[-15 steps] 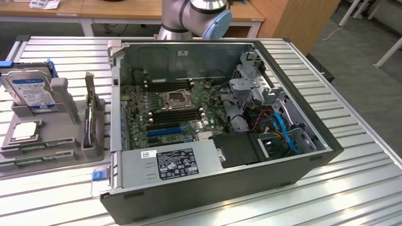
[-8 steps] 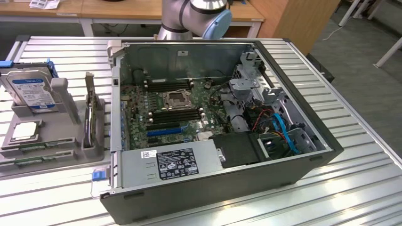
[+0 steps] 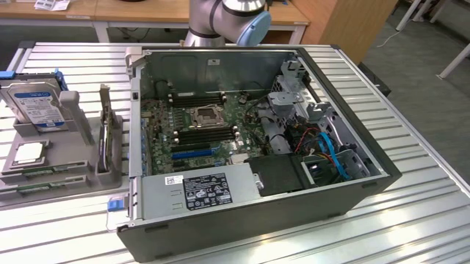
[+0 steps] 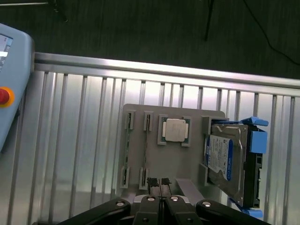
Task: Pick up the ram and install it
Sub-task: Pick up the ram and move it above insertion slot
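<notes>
Sitting untouched on edge, both ram point(image 3: 45, 169) sticks are held by end clips in the tray point(image 4: 137, 145), next to the CPU point(image 4: 175, 130) and drive point(image 4: 224, 157). That likely leaves a long edge exposed for a pinch. Gripper point(image 4: 159, 182) hangs over the tray close to one stick's end, tips pressed together with nothing between them. Case point(image 3: 242, 220) lies open on its side at the exterior view's right, so the memory slots point(image 3: 209, 135) face up for a straight push-in.
</notes>
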`<action>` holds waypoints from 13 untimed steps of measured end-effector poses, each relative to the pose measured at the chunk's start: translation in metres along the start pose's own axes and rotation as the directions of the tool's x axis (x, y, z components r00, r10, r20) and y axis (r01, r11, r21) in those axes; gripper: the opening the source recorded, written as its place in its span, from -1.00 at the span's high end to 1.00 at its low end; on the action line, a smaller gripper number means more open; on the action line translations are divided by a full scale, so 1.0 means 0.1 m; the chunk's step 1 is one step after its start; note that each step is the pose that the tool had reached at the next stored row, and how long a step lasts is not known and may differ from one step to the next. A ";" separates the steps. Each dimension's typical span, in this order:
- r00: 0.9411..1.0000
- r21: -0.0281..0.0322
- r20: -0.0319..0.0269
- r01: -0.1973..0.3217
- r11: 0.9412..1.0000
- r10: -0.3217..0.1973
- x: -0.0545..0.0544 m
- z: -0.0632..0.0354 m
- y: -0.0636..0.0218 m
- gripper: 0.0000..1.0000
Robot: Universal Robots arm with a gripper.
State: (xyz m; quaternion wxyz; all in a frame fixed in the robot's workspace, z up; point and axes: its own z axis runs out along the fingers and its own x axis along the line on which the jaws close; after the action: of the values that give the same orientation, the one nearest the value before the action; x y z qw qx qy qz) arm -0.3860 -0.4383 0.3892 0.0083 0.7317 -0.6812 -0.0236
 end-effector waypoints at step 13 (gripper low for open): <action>1.000 0.000 0.000 0.000 1.000 0.000 0.00 0.000 0.000 0.67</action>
State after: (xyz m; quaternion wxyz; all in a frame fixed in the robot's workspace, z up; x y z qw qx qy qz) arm -0.3860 -0.4383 0.3892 0.0083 0.7317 -0.6812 -0.0236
